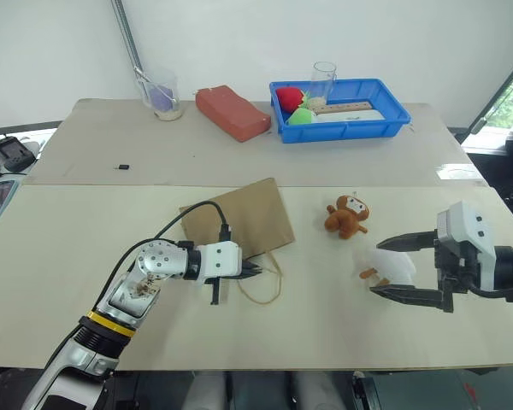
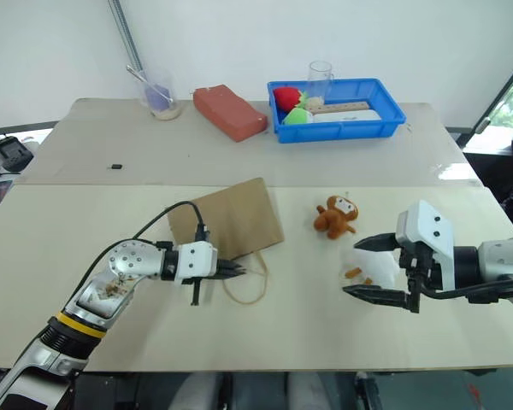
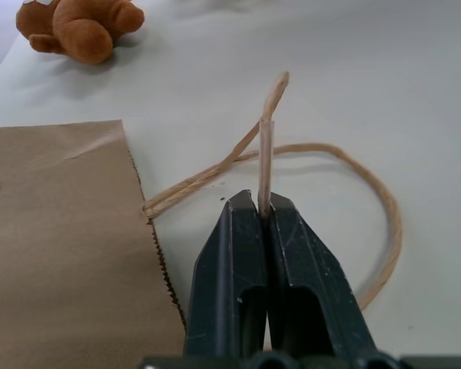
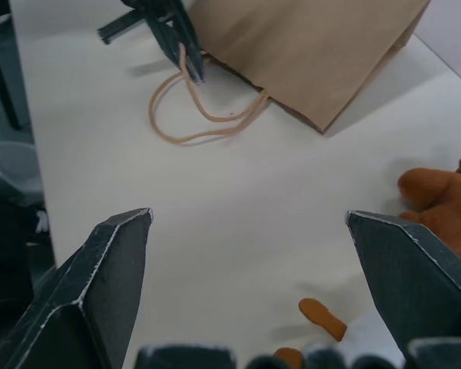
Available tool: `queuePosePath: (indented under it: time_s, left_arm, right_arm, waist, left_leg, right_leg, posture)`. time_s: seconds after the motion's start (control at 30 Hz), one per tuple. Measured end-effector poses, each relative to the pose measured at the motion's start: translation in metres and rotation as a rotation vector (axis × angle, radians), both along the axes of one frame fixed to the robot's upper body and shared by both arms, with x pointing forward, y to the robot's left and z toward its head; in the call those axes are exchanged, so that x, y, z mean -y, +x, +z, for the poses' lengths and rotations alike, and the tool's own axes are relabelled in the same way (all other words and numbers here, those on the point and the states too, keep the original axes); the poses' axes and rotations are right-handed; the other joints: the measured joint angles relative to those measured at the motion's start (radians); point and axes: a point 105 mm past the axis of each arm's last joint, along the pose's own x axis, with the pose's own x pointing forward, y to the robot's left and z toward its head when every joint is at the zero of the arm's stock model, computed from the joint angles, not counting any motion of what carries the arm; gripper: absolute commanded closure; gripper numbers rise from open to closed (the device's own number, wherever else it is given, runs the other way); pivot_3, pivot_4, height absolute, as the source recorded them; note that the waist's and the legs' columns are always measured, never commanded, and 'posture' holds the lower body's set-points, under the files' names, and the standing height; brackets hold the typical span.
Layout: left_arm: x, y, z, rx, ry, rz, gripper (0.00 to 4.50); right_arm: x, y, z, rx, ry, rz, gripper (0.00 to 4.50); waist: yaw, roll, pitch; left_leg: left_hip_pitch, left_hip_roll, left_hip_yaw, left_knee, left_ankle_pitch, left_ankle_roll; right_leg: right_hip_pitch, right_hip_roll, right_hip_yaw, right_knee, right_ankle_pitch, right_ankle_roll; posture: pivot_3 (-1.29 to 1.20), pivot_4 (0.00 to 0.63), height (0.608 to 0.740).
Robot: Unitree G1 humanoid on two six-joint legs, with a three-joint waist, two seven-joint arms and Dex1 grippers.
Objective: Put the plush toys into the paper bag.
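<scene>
The brown paper bag lies flat on the near table, its thin loop handles spread toward me. My left gripper sits at the bag's mouth. The left wrist view shows it shut on one handle strand, which rises from between the fingers. The brown monkey lies to the right of the bag. The white toy with orange feet lies on the table below the wide-open fingers of my right gripper, which is held well above it.
On the far table stand a blue tray holding red and green round items, a glass, a red-brown block and a plastic cup. A small black item lies near the seam between the tables.
</scene>
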Motion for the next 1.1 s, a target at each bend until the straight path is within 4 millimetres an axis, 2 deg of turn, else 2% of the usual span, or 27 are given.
queuePosePath:
  time_s: [0.1,0.2,0.33,0.37,0.4,0.43,0.57,0.67,0.83,0.97,1.03,1.1]
  left_arm:
    - [0.004,0.009,0.023,-0.083,-0.090,0.026,4.46]
    - [0.009,0.017,0.055,-0.173,-0.186,0.037,4.50]
    - [0.015,0.024,0.084,-0.293,-0.297,0.066,4.50]
    - [0.019,0.026,0.089,-0.325,-0.324,0.071,4.50]
    - [0.021,0.026,0.091,-0.345,-0.335,0.072,4.50]
    - [0.024,0.027,0.094,-0.380,-0.357,0.081,4.50]
    - [0.028,0.028,0.098,-0.440,-0.382,0.104,4.50]
    - [0.032,0.028,0.097,-0.465,-0.392,0.115,4.50]
    - [0.037,0.026,0.101,-0.475,-0.421,0.140,4.50]
    - [0.038,0.024,0.108,-0.480,-0.462,0.154,4.50]
    - [0.033,0.028,0.112,-0.485,-0.493,0.189,4.50]
    - [0.028,0.031,0.115,-0.486,-0.518,0.220,4.50]
  right_arm:
    - [-0.012,-0.002,-0.004,0.032,0.022,-0.010,0.00]
    - [-0.033,-0.005,-0.016,0.036,0.075,-0.004,0.79]
    - [-0.057,0.001,-0.037,0.021,0.116,-0.016,2.14]
    - [-0.066,0.006,-0.038,0.036,0.137,-0.016,2.64]
    - [-0.071,0.008,-0.040,0.041,0.150,-0.016,2.85]
    - [-0.081,0.017,-0.041,0.061,0.174,-0.025,3.21]
    - [-0.100,0.043,-0.051,0.091,0.213,-0.081,4.49]
    - [-0.118,0.062,-0.058,0.121,0.228,-0.098,4.49]
    - [-0.136,0.088,-0.068,0.166,0.229,-0.149,4.49]
    - [-0.144,0.105,-0.084,0.156,0.223,-0.205,4.49]
    - [-0.145,0.111,-0.099,0.133,0.211,-0.240,4.49]
    - [-0.147,0.115,-0.105,0.141,0.209,-0.254,4.49]
  waist:
    - [0.000,0.000,0.000]
    - [0.000,-0.001,0.000]
    - [-0.007,-0.001,0.000]
    - [-0.009,-0.001,0.000]
    - [-0.010,-0.001,0.000]
    - [-0.013,-0.001,0.000]
    - [-0.017,-0.001,0.000]
    - [-0.018,-0.001,0.000]
    - [-0.017,-0.001,0.000]
    - [-0.017,-0.001,0.000]
    - [-0.021,-0.001,0.000]
    - [-0.025,-0.001,0.000]
  left_leg:
    - [-0.002,0.000,-0.001,0.001,0.000,0.000]
    - [-0.002,-0.001,-0.003,0.002,0.000,0.000]
    - [-0.001,-0.001,-0.003,0.002,0.000,0.000]
    - [-0.001,-0.001,-0.003,0.002,0.000,0.000]
    - [-0.001,-0.001,-0.004,0.002,0.000,0.000]
    - [-0.001,0.000,-0.004,0.002,0.000,0.000]
    - [-0.001,-0.001,-0.005,0.002,0.000,0.000]
    - [-0.001,-0.001,-0.005,0.002,0.000,-0.001]
    - [-0.002,-0.001,-0.006,0.002,0.000,-0.001]
    - [-0.001,-0.001,-0.007,0.001,0.000,-0.001]
    - [-0.001,-0.001,-0.007,0.001,0.001,-0.001]
    - [-0.001,-0.001,-0.007,0.001,0.001,-0.001]
  right_leg:
    - [0.000,0.000,-0.001,0.000,0.000,0.001]
    - [0.000,0.000,-0.002,0.000,0.000,0.001]
    - [0.000,0.000,-0.002,0.001,0.000,0.001]
    - [-0.001,0.001,-0.002,0.001,0.000,0.001]
    - [-0.001,0.001,-0.002,0.002,0.000,0.001]
    - [0.000,0.001,-0.002,0.002,0.000,0.001]
    - [-0.001,0.001,-0.002,0.002,0.000,0.000]
    - [-0.002,0.001,-0.002,0.002,0.000,0.000]
    - [-0.001,0.000,-0.002,0.002,0.000,0.000]
    - [-0.002,0.000,-0.003,0.002,0.000,0.000]
    - [-0.002,0.000,-0.002,0.003,0.000,0.000]
    - [-0.002,0.000,-0.002,0.003,0.000,0.000]
  posture:
    - [0.00,0.150,0.740]
    - [0.00,0.150,0.740]
    - [0.00,0.150,0.740]
    - [0.00,0.150,0.740]
    - [0.00,0.150,0.740]
    - [0.00,0.150,0.740]
    - [0.00,0.150,0.740]
    - [0.00,0.150,0.740]
    - [0.00,0.150,0.740]
    - [0.00,0.150,0.740]
    - [0.00,0.150,0.740]
    - [0.00,0.150,0.740]
